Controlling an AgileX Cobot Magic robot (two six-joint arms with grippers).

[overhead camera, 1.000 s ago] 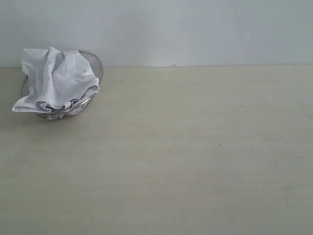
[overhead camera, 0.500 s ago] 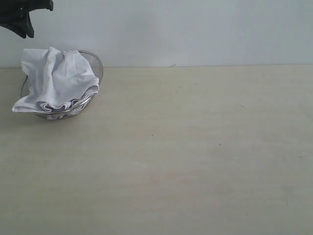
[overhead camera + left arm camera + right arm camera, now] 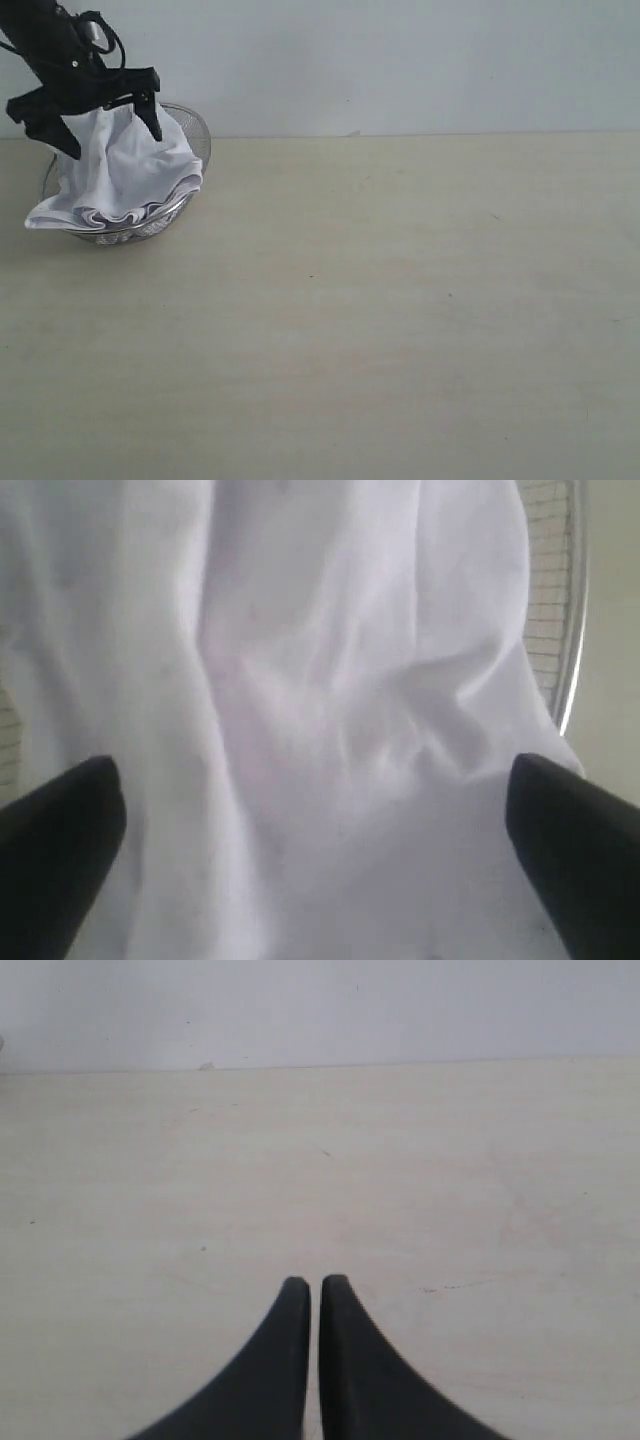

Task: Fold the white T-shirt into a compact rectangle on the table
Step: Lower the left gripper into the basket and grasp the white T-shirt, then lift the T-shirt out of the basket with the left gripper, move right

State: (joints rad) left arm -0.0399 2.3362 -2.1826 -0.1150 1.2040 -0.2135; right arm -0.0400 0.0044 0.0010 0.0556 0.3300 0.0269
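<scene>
The near stretch of the table (image 3: 400, 340) lies bare, and the right gripper (image 3: 315, 1285) hangs over bare table with its fingers pressed together, holding nothing. Toward the far left, close to the wall (image 3: 400, 60), the shirt (image 3: 125, 180) sits crumpled in a wire basket (image 3: 198, 132), spilling over the front rim. The left gripper (image 3: 112, 140) is at the top of the heap, spread wide with a finger to each side of the bunched cloth, not pinching it.
</scene>
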